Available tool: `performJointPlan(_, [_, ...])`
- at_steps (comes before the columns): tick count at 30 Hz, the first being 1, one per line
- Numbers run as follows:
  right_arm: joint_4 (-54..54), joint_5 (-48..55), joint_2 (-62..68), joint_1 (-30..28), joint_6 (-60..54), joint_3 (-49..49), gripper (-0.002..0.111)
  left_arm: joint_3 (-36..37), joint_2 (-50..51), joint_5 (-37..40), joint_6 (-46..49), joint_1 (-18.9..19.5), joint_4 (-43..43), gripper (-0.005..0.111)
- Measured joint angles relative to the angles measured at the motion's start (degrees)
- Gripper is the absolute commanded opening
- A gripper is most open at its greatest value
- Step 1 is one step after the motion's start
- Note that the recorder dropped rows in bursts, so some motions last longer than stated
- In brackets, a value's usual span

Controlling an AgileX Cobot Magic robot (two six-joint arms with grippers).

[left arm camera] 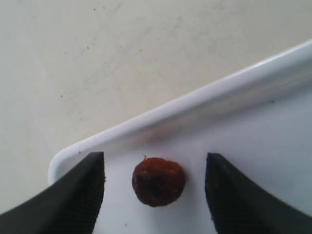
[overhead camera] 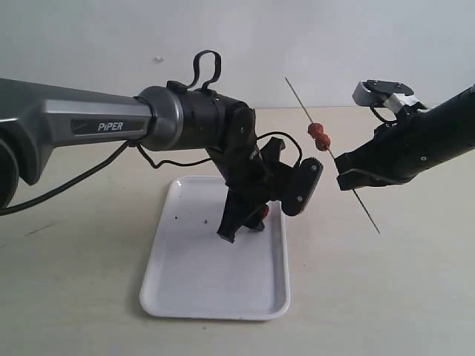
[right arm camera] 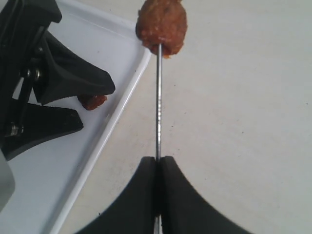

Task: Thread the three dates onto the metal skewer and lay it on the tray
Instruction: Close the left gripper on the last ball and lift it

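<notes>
A wrinkled reddish-brown date (left arm camera: pixel 158 181) lies on the white tray (left arm camera: pixel 204 105) close to its rim, between the two fingers of my left gripper (left arm camera: pixel 155 187), which is open and not touching it. The same date (overhead camera: pixel 263 212) peeks out beside the left gripper (overhead camera: pixel 245 222) in the exterior view. My right gripper (right arm camera: pixel 158 163) is shut on the metal skewer (right arm camera: pixel 158 102), held slanted in the air to the right of the tray (overhead camera: pixel 185 289). Two dates (overhead camera: pixel 320 136) sit threaded on the skewer (overhead camera: pixel 300 104) above the right gripper (overhead camera: pixel 345 174); the right wrist view shows the nearer date (right arm camera: pixel 162 23).
The tray rests on a pale tabletop (overhead camera: pixel 386 297). Small dark crumbs (overhead camera: pixel 177 216) dot the tray's left part. The left arm's black cable (overhead camera: pixel 96 167) hangs over the table at the left.
</notes>
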Motion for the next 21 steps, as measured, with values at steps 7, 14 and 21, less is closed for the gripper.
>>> performJointPlan(7, [0.00, 0.22, 0.00, 0.00, 0.00, 0.00, 0.000, -0.04, 0.00, 0.00, -0.11, 0.00, 0.00, 0.059])
performJointPlan(14, [0.00, 0.22, 0.00, 0.00, 0.00, 0.00, 0.000, -0.04, 0.00, 0.50, -0.21, 0.00, 0.48, 0.059])
performJointPlan(21, [0.00, 0.22, 0.00, 0.00, 0.00, 0.00, 0.000, -0.14, 0.00, 1.50, -1.33, 0.00, 1.59, 0.059])
